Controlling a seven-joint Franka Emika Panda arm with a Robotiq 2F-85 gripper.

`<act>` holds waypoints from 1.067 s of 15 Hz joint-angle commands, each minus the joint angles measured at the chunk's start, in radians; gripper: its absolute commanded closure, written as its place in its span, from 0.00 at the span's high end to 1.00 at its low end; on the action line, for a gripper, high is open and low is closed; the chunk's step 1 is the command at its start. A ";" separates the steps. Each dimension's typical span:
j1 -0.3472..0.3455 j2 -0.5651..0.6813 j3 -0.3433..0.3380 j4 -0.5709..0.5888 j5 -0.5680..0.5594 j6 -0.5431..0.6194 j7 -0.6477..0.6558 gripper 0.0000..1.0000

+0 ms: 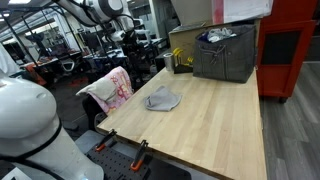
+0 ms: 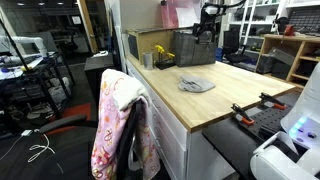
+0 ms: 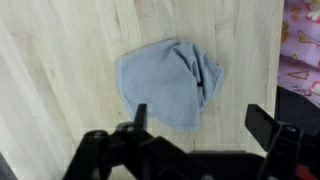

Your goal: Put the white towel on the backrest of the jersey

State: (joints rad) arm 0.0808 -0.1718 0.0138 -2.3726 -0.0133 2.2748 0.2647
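Observation:
A crumpled pale grey-blue towel (image 1: 162, 98) lies on the wooden table (image 1: 215, 120). It also shows in the other exterior view (image 2: 197, 84) and in the wrist view (image 3: 168, 82). A chair beside the table has a pink patterned garment (image 1: 119, 87) (image 2: 110, 135) draped over its backrest, with a white cloth (image 2: 127, 90) (image 1: 97, 92) on top. The garment shows at the right edge of the wrist view (image 3: 302, 45). My gripper (image 3: 200, 120) is open and empty, well above the table and the towel. It shows in both exterior views (image 1: 127, 40) (image 2: 208, 22).
A dark grey fabric bin (image 1: 226, 52) (image 2: 195, 47) stands at the back of the table, with a small box of yellow items (image 1: 181, 60) (image 2: 162, 56) next to it. Orange-handled clamps (image 1: 138, 152) (image 2: 247, 111) grip the table's edge. A red cabinet (image 1: 292, 45) stands behind.

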 commanded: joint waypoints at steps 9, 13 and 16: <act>-0.035 -0.156 0.007 -0.114 0.029 0.000 -0.041 1.00; -0.041 -0.129 0.018 -0.090 0.039 -0.038 -0.041 1.00; -0.037 -0.134 0.011 -0.093 0.078 -0.069 -0.093 1.00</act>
State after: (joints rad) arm 0.0593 -0.3056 0.0102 -2.4666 0.0595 2.2077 0.1765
